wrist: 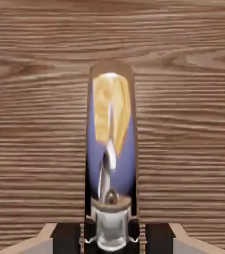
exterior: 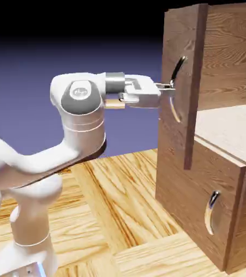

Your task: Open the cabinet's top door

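Observation:
The cabinet (exterior: 231, 48) of brown wood grain stands at the exterior view's right. Its top door (exterior: 193, 48) is swung partly out from the front, and a pale shelf (exterior: 228, 127) shows behind it. My gripper (exterior: 169, 86) reaches level from the left and is shut on the door's long curved silver handle (exterior: 174, 105), near its upper part. In the hand view the shiny handle (wrist: 112, 139) rises between my fingertips (wrist: 67, 239), with the gripper (wrist: 112, 233) shut around its base. The door's wood (wrist: 184, 124) fills the rest of the view.
Below sits the smaller lower door (exterior: 193, 197), closed, with a short metal handle (exterior: 212, 213). The wooden table top (exterior: 125, 189) lies under the arm. The arm's elbow (exterior: 82, 103) stands left of the cabinet.

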